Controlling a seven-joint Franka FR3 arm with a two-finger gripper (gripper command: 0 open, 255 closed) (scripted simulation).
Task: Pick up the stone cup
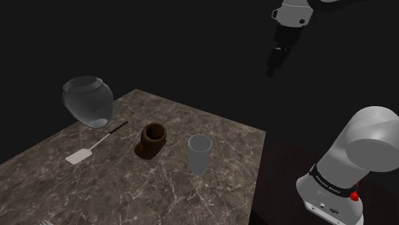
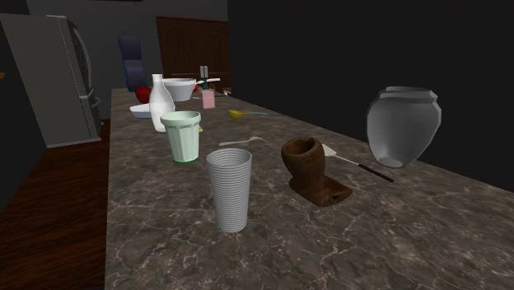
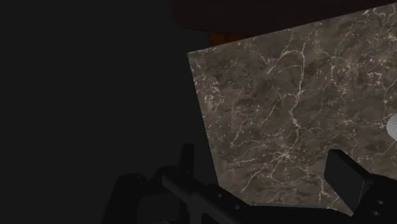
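A dark brown, rough-walled cup (image 1: 153,139) stands upright near the middle of the marbled table (image 1: 211,198); in the second exterior view this cup (image 2: 306,164) is just right of a grey ribbed cup (image 2: 230,189). The ribbed cup (image 1: 199,153) also stands upright, nearer the arm's side of the table. My black gripper (image 1: 273,68) hangs high in the air past the table's far corner, well away from both cups. In the wrist view the gripper (image 3: 267,168) is open with nothing between its fingers, looking down at the table corner and a sliver of the ribbed cup (image 3: 392,127).
A grey vase (image 1: 88,100) stands at the table's far left corner, with a white-bladed spatula (image 1: 96,144) lying beside the brown cup. Farther along the table are a pale green cup (image 2: 181,136), a white bottle (image 2: 161,103), a bowl (image 2: 179,87) and a fork (image 2: 240,142).
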